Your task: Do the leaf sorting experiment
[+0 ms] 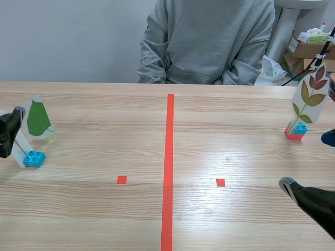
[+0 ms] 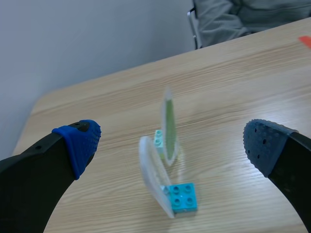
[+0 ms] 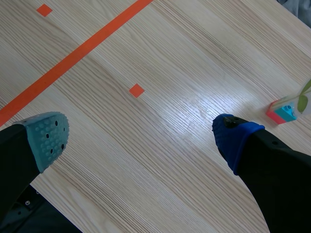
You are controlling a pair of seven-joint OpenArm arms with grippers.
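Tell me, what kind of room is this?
Probably a robot test lab or workroom: a wooden table marked with orange tape, a green leaf card and a brown leaf card on toy bricks, and cardboard boxes at the back.

Left gripper (image 2: 172, 141) spread wide over two upright leaf cards

Its blue dotted pads (image 2: 80, 145) stand far apart, nothing pressed between them. Just ahead, in the gap, a white card (image 2: 151, 177) leans tilted from a cyan block (image 2: 182, 197). Right behind that, a green leaf card (image 2: 168, 126) stands edge-on, with a pale mint block (image 2: 158, 139) at its foot. Both rest on the wooden table (image 2: 233, 82). Far ahead are a grey wall (image 2: 73, 39) and a person's grey sleeve (image 2: 233, 14); an orange tape mark (image 2: 305, 41) shows beyond the right finger.
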